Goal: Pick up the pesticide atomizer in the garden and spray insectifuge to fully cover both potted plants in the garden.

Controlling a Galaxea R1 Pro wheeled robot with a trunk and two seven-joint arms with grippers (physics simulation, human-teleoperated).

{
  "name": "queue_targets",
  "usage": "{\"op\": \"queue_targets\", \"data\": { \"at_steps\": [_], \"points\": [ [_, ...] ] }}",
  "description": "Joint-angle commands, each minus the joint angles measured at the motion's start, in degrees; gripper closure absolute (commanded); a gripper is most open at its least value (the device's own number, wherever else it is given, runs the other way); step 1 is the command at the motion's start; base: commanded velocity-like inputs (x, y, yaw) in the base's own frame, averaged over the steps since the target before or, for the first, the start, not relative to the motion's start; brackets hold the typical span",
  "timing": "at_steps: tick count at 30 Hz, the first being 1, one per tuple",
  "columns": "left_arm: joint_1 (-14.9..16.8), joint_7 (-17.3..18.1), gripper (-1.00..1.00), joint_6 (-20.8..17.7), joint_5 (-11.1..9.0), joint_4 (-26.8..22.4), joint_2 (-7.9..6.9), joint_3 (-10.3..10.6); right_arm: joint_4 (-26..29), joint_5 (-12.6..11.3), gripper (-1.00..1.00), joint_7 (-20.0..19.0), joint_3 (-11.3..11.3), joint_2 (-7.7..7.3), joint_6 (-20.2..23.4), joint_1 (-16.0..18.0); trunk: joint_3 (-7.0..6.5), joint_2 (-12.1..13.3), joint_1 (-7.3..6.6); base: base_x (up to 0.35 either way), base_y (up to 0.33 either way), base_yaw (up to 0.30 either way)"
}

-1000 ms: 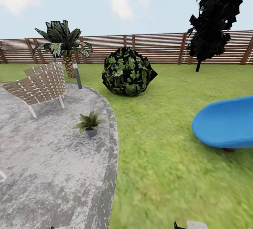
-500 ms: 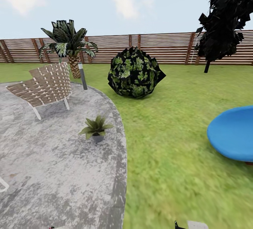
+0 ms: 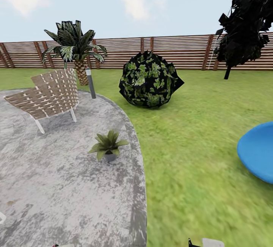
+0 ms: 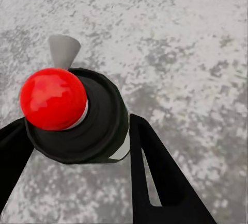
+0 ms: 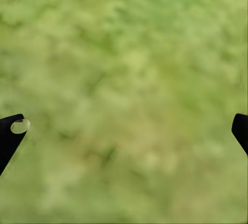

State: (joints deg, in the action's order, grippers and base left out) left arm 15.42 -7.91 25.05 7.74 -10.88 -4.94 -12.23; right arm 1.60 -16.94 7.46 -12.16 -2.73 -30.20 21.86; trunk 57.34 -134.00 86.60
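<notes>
In the left wrist view I look down on the pesticide atomizer (image 4: 77, 126), a dark round body with a red knob on top and a pale grey nozzle. My left gripper (image 4: 77, 125) is shut on it, one black finger on each side, above the grey stone patio (image 4: 186, 48). My right gripper (image 5: 126, 126) stands open over the lawn (image 5: 124, 69) with nothing between its fingers. One potted plant (image 3: 109, 149), a low green rosette in a small grey pot, sits on the patio (image 3: 57, 186) near its right rim, ahead of me.
A woven lounge chair (image 3: 47, 97) stands at the patio's far left, with a short dark post (image 3: 90, 83) and a palm (image 3: 76, 47) behind it. A round dark bush (image 3: 151, 80) and a dark tree (image 3: 246, 19) stand on the grass. A blue curved object (image 3: 259, 156) lies right. A slatted fence (image 3: 178, 51) closes the back.
The whole head view has shifted: chair, potted plant, bush and blue object all slid rightward in the picture, so the camera moved. The atomizer stays in my left gripper.
</notes>
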Motion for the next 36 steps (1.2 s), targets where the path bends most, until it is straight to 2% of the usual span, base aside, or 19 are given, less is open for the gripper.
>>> {"op": "queue_targets", "data": {
  "at_steps": [1, 17, 28, 36],
  "points": [
    [0.0, -0.3, 1.0, 0.2, 0.6, 0.1, 0.02, -0.2, 0.0, -0.3, -1.0, 0.3, -0.5, 0.0, -0.1, 0.0, 0.05, 0.0, 0.02, 0.283, 0.233, 0.0],
    [0.0, -0.3, 1.0, 0.2, 0.6, 0.1, 0.02, -0.2, 0.0, -0.3, -1.0, 0.3, -0.5, 0.0, -0.1, 0.0, 0.05, 0.0, 0.02, 0.277, 0.24, 0.0],
    [0.0, -0.3, 1.0, 0.2, 0.6, 0.1, 0.05, -0.2, 0.0, -0.3, -1.0, 0.3, -0.5, 0.27, -0.1, 0.0, 0.05, 0.0, 0.02, 0.166, 0.301, -0.003],
    [0.0, -0.1, 1.0, 0.2, 0.8, -0.2, -0.01, -0.1, 0.0, -0.3, -1.0, 0.3, -0.5, 0.69, -0.1, 0.0, -0.16, 0.0, 0.02, 0.044, 0.242, -0.209]
  ]
}}
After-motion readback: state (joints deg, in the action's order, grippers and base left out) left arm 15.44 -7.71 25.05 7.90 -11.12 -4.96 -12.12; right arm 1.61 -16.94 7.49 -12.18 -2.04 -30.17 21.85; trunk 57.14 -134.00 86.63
